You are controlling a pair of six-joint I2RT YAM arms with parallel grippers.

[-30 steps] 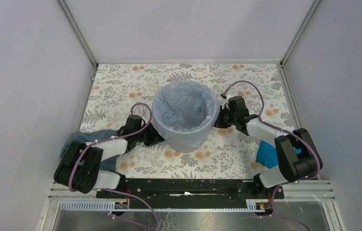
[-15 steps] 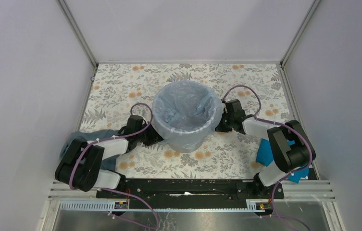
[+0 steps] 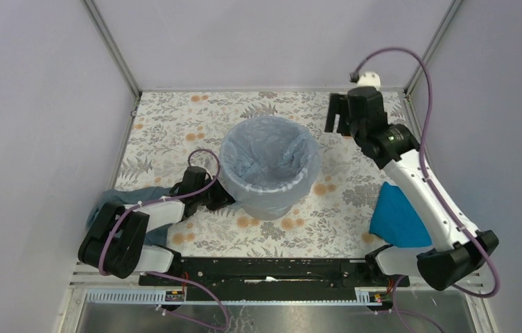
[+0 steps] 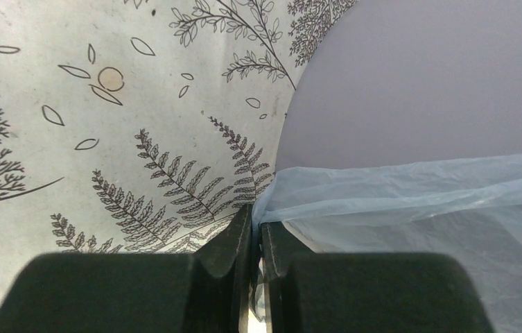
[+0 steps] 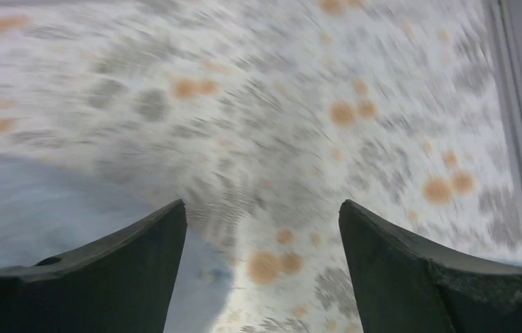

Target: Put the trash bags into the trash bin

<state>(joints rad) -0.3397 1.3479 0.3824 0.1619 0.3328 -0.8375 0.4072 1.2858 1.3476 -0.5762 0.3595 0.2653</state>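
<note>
The light-grey trash bin (image 3: 272,202) stands mid-table, lined with the pale-blue trash bag (image 3: 268,156), whose edge is folded over the rim. My left gripper (image 3: 227,200) sits low against the bin's left side. In the left wrist view it (image 4: 258,223) is shut on a pinch of the bag's film (image 4: 417,201), with the bin's wall (image 4: 417,83) above. My right gripper (image 3: 337,125) hangs raised at the back right of the bin, apart from it. Its jaws (image 5: 261,208) stand wide open with nothing between them. The right wrist view is blurred, with the bag (image 5: 29,201) at the lower left.
A dark teal-grey cloth (image 3: 123,196) lies by the left arm's base. A bright blue cloth (image 3: 396,216) lies under the right arm. Enclosure walls and metal posts (image 3: 111,48) close in the floral table (image 3: 175,125) on three sides.
My right gripper has let go at the bin's right rim, opened wide and swung up toward the back right. The left gripper keeps its pinch on the bag.
</note>
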